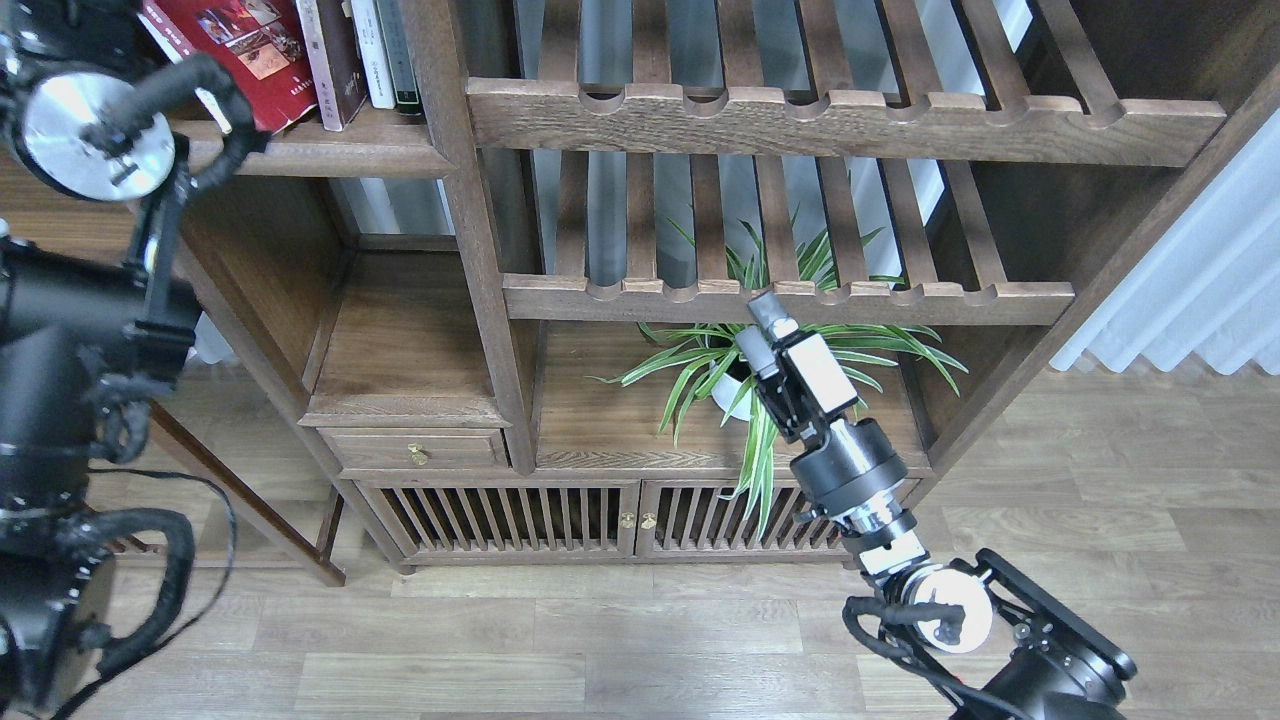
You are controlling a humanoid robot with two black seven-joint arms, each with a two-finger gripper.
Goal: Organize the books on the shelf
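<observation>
At the top left, a red book (240,55) with photos leans to the left on the dark-brown shelf (330,155). Beside it stands a dark maroon book (335,65), then two thin books, one white and one dark-spined. My left arm fills the left edge, and its silver joint covers the red book's lower corner. Its gripper is out of view. My right gripper (762,330) is raised in front of the plant, far right of the books and below them. It holds nothing, and its finger gap is unclear.
A spider plant (800,350) in a white pot sits on the cabinet top behind my right gripper. Two slatted racks (790,300) with scalloped front rails span the middle. Below are a small drawer (415,450) and slatted cabinet doors (560,520). A white curtain hangs at the right.
</observation>
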